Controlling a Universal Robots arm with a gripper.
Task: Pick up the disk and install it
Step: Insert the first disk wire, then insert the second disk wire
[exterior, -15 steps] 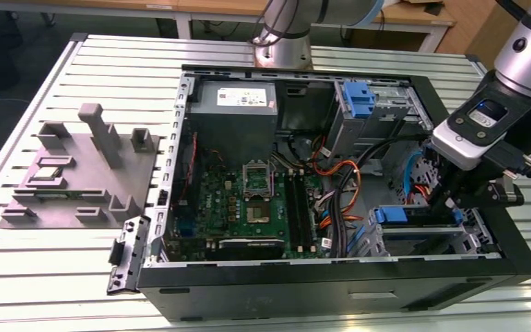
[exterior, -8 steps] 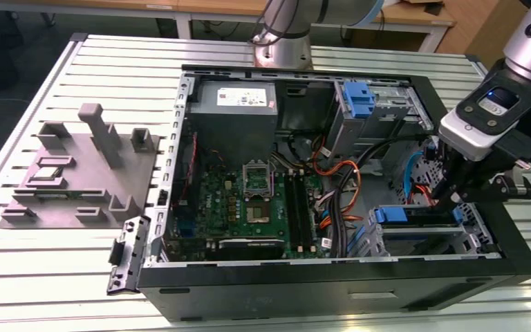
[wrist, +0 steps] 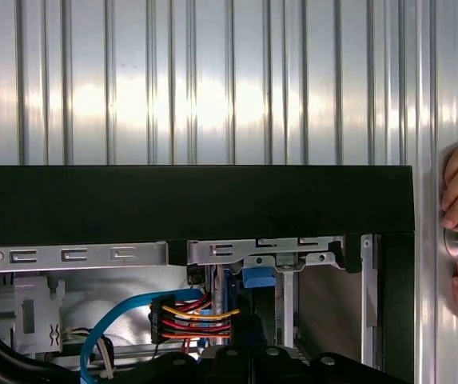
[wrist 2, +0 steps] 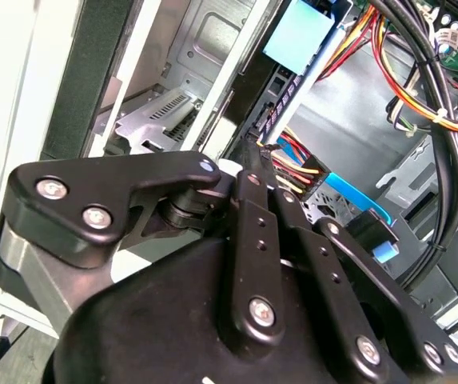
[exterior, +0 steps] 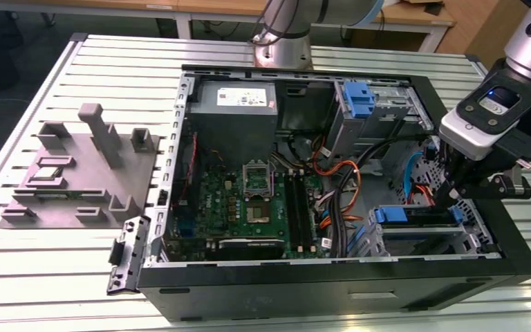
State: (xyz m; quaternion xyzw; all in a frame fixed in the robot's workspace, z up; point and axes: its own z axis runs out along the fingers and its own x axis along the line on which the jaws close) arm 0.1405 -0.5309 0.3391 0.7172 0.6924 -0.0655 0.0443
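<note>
Seen edge-on: the disk (exterior: 395, 216), a thin dark slab with a blue plastic carrier (wrist 2: 299, 36) at its far end, standing in the drive bay (exterior: 422, 238) at the exterior view's right of the open computer case (exterior: 339, 290). At its near edge, the empty gripper (wrist 2: 254, 150), jaws drawn close together. White label on the power supply (exterior: 245, 97), print too small to read.

The open computer case (exterior: 339, 277) lay on the surface (exterior: 108, 62), filling the centre and right of the exterior view. A fixture block (exterior: 81, 173) sat just left of it. The pincer (exterior: 445, 200) hung inside the case's right end (above the drive cage (exterior: 422, 228)), the motherboard (exterior: 247, 200) lying centre-left.
</note>
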